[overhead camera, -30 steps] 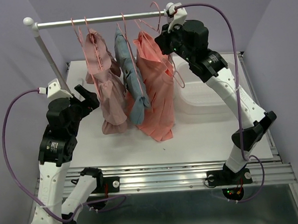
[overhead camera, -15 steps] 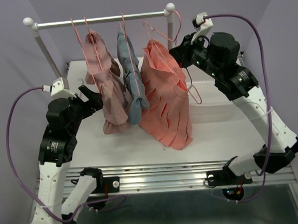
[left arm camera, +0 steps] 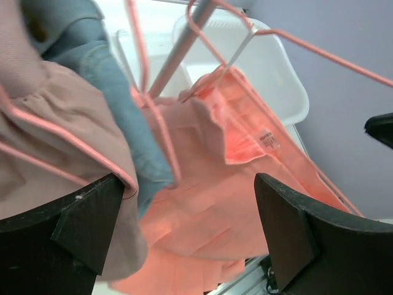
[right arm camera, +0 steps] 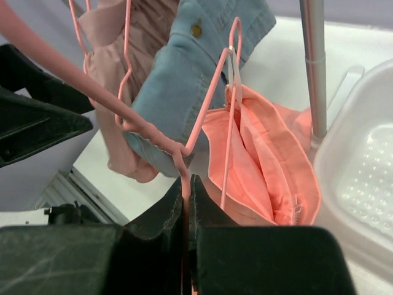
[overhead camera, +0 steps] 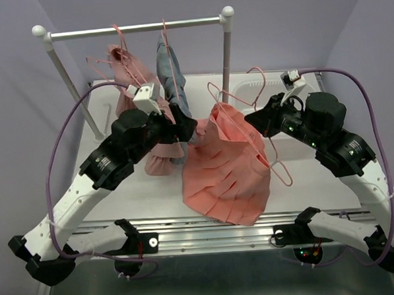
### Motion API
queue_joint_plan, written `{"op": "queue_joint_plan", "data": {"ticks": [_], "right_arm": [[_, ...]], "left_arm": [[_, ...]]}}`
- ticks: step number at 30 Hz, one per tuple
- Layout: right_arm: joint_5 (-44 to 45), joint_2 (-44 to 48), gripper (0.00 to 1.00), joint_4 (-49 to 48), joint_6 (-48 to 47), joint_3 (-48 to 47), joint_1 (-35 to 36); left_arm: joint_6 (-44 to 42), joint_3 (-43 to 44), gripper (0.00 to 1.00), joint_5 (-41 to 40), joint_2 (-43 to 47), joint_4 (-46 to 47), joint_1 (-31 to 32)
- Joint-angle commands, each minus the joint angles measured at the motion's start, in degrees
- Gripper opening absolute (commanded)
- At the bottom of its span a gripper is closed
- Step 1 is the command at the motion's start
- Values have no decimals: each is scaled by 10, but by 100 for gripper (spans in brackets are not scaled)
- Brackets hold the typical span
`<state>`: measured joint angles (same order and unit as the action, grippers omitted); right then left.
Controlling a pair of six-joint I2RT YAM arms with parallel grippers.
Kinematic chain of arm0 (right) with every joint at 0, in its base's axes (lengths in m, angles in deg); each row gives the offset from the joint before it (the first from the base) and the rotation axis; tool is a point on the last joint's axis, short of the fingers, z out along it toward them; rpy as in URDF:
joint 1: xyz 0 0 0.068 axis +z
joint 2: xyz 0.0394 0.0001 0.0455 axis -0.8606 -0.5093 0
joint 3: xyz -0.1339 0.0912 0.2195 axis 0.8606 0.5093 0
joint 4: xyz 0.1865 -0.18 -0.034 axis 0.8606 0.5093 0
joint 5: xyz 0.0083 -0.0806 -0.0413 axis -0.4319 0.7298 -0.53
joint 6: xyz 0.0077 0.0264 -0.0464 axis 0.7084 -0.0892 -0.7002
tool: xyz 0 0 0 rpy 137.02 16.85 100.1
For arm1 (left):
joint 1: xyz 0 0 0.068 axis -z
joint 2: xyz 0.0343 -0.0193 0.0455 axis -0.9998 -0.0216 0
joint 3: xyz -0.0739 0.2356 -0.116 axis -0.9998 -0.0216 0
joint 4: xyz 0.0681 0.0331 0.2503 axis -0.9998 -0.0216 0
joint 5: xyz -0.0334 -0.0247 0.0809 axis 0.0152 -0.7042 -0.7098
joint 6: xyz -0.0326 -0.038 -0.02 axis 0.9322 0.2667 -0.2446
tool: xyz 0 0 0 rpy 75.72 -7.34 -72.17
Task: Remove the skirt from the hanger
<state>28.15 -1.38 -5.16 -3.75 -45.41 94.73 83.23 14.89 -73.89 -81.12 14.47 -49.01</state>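
Nearest the arm bases, the skirt point(overhead camera: 226, 176) lay fanned across the front of the white table point(overhead camera: 299, 196). Whether its hem rested on the surface or hung just clear could not be told. Its waistband was still on the hanger point(right arm camera: 182, 161), clear of the rack rail point(overhead camera: 131, 28). The right gripper point(right arm camera: 186, 184) was pinched tight on the hanger's wire. The top camera showed only the dark gripper body, with the grip point hidden. The left gripper point(left arm camera: 184, 215) stood spread wide, empty, just beside the waistband; its fingertips were in full view. Behind it hung the blue-grey garment point(overhead camera: 170, 69) and the dusty-pink ruffled garment point(overhead camera: 159, 159), both partly masked by the left arm. Farthest back, a white plastic bin point(overhead camera: 247, 92) sat half hidden behind the rack post point(overhead camera: 226, 53).
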Motion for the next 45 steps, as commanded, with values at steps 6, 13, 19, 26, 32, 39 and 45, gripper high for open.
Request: {"op": "queue_joint_plan", "data": {"ticks": [6,13,19,26,32,39,45], "right_arm": [[-68,82,1,64,26,26,4],[-60,121,1,127,31,23,4],[3,136,1,203,48,22,4],[34,154,1,239,62,33,4],[3,160,1,240,61,41,4],[-4,144,1,237,42,26,4],[-60,93,1,169,5,-9,4]], "left_arm": [[-14,83,99,-119,-125,34,169],[-35,102,99,-123,-171,56,216],[-24,69,99,-123,-175,70,253],[27,5,99,-137,-158,85,314],[47,-4,99,-149,-165,95,357],[61,17,99,-233,-175,57,382],[91,39,99,-309,-146,-6,378]]}}
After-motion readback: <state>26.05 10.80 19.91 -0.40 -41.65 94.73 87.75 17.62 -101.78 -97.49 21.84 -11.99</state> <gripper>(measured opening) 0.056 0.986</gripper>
